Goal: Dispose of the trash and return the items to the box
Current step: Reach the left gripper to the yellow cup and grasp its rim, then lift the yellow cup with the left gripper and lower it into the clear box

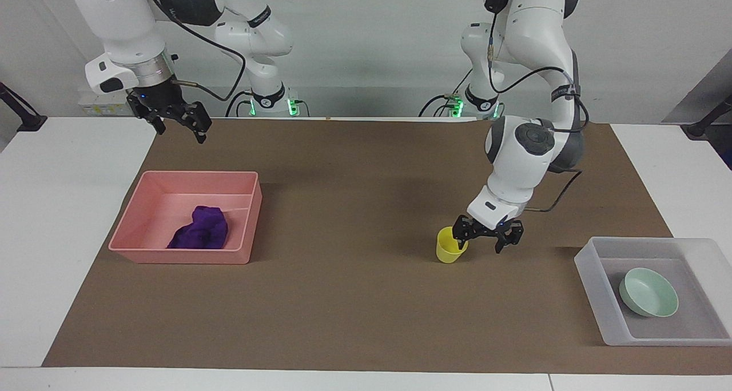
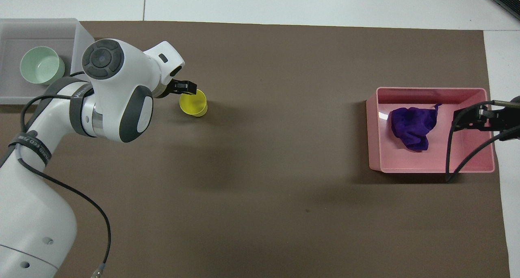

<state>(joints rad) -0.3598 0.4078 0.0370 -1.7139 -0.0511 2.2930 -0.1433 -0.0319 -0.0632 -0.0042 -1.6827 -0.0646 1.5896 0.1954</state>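
The yellow cup (image 1: pixel 451 246) (image 2: pixel 193 103) stands upright on the brown mat. My left gripper (image 1: pixel 480 243) (image 2: pixel 187 87) is open and low at the cup's rim, on the side toward the left arm's end; one finger overlaps the rim. The mint-green bowl (image 1: pixel 648 292) (image 2: pixel 42 65) sits in the translucent tray (image 1: pixel 595 299) (image 2: pixel 83 58). The purple wad (image 1: pixel 200 228) (image 2: pixel 412 123) lies in the pink tub (image 1: pixel 183 258) (image 2: pixel 430 169). My right gripper (image 1: pixel 178 132) (image 2: pixel 467 119) is open and empty, raised high over the tub's end toward the right arm.
A brown mat (image 1: pixel 343 299) covers most of the white table. The tray stands at the left arm's end and the pink tub at the right arm's end, with the cup between them, closer to the tray.
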